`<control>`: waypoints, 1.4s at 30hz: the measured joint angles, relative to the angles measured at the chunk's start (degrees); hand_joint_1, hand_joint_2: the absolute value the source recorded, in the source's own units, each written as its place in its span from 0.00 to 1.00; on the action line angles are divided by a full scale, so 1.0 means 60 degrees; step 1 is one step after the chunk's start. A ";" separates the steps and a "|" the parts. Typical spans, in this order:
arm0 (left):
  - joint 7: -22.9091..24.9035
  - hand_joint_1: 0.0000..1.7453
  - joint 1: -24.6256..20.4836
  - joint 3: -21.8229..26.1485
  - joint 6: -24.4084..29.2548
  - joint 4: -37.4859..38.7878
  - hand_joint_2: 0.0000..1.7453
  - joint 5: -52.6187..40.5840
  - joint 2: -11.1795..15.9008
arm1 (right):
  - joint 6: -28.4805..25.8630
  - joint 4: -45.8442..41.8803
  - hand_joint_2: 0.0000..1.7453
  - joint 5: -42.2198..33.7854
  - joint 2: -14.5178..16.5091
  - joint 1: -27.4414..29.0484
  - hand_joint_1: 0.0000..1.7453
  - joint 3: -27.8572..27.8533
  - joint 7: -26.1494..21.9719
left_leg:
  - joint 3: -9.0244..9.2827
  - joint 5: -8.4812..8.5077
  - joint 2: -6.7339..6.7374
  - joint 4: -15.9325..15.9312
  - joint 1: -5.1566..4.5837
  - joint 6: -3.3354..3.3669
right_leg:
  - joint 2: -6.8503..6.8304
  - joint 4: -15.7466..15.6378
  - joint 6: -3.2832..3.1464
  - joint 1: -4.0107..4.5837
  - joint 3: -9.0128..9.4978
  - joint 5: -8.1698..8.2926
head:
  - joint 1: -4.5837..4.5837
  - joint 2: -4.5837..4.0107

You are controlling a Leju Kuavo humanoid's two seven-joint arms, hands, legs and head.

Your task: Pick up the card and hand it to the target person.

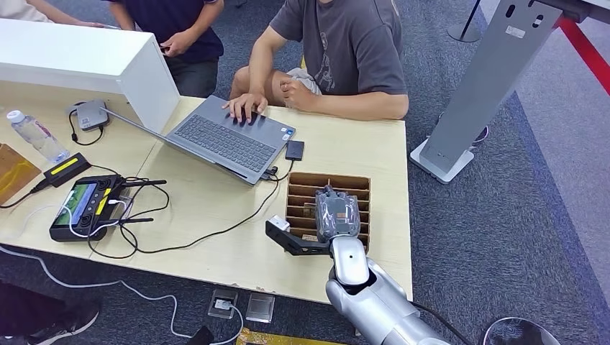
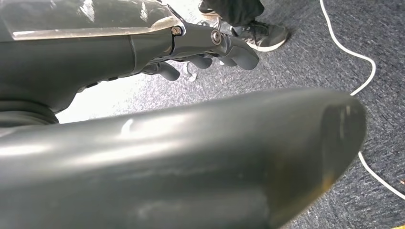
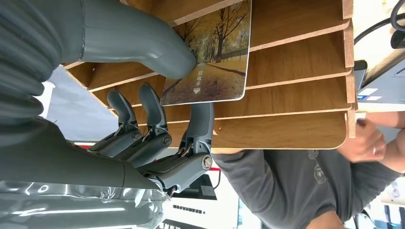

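— What's in front of you, biggest thing first?

— A pale wooden table (image 1: 216,237) runs across my view. Behind it sits a person in a grey T-shirt (image 1: 345,50), one hand on an open grey laptop (image 1: 223,140). Toward my left lies a black handheld controller (image 1: 85,207) with cables trailing from it, and beyond that a water bottle (image 1: 36,136) standing upright.

— And closer to you?

— A brown slotted wooden rack (image 1: 356,188) lies near the table's edge on my right. My right hand (image 1: 337,214) hangs over it, fingers reaching into the slots.

— Where is the card?

— The card (image 3: 212,57), printed with an autumn tree avenue, stands in one of the rack's slots. In the right wrist view my thumb (image 3: 143,43) presses its printed face and one finger (image 3: 200,119) sits behind its edge, so I am pinching it. The other fingers curl just beside it.

— Your left hand?

— My left hand (image 2: 200,47) hangs over blue-grey carpet (image 2: 305,57), fingers open and holding nothing.
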 joint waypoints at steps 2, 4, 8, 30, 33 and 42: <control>0.0000 0.00 0.0001 0.0000 0.0004 0.0000 0.00 0.0000 0.0000 | -0.0049 -0.0006 1.00 -0.0081 0.0000 0.0001 0.81 -0.0008 -0.0037 | 0.0001 0.0000 0.0000 0.0000 0.0000 0.0000 | 0.0000 0.0000 0.0000 0.0000 0.0001 0.0000 | 0.0000 0.0000; 0.0000 0.00 0.0001 0.0000 0.0005 0.0000 0.00 0.0000 0.0000 | -0.0088 -0.0008 1.00 -0.0132 0.0000 0.0003 0.80 -0.0014 -0.0063 | 0.0001 0.0000 0.0000 0.0000 0.0000 0.0000 | 0.0000 0.0000 0.0000 0.0000 0.0001 0.0000 | -0.0001 0.0000; 0.0001 0.00 0.0001 0.0000 0.0005 0.0000 0.00 0.0006 0.0000 | -0.0151 -0.0057 1.00 -0.0226 -0.0003 0.0011 0.80 -0.0027 -0.0088 | 0.0001 0.0000 0.0001 0.0000 0.0000 0.0000 | 0.0001 0.0001 -0.0001 0.0000 0.0001 0.0001 | -0.0001 0.0000; -0.0092 0.00 0.0006 0.0004 0.0031 0.0000 0.00 0.0149 0.0000 | 0.0106 -0.2518 1.00 -0.1152 -0.0350 0.0135 0.77 -0.0251 -0.0312 | -0.0019 0.0000 0.0001 0.0000 0.0000 0.0000 | 0.0001 0.0003 -0.0001 0.0000 -0.0017 0.0001 | -0.0001 0.0000; -0.0095 0.00 0.0006 0.0004 0.0035 0.0000 0.00 0.0153 0.0000 | 0.0076 -0.2667 1.00 -0.1185 -0.0380 0.0134 0.77 -0.0258 -0.0324 | -0.0020 0.0000 0.0001 0.0000 0.0000 0.0000 | 0.0001 0.0003 -0.0001 0.0000 -0.0018 0.0001 | -0.0004 0.0000; -0.0068 0.00 0.0007 0.0005 0.0041 0.0000 0.00 0.0175 0.0000 | -0.0436 -0.3092 1.00 -0.1614 -0.0494 0.0062 0.79 -0.0528 -0.0453 | -0.0025 0.0000 0.0001 0.0001 0.0000 0.0000 | 0.0001 0.0003 -0.0001 0.0000 -0.0021 0.0001 | -0.0001 0.0000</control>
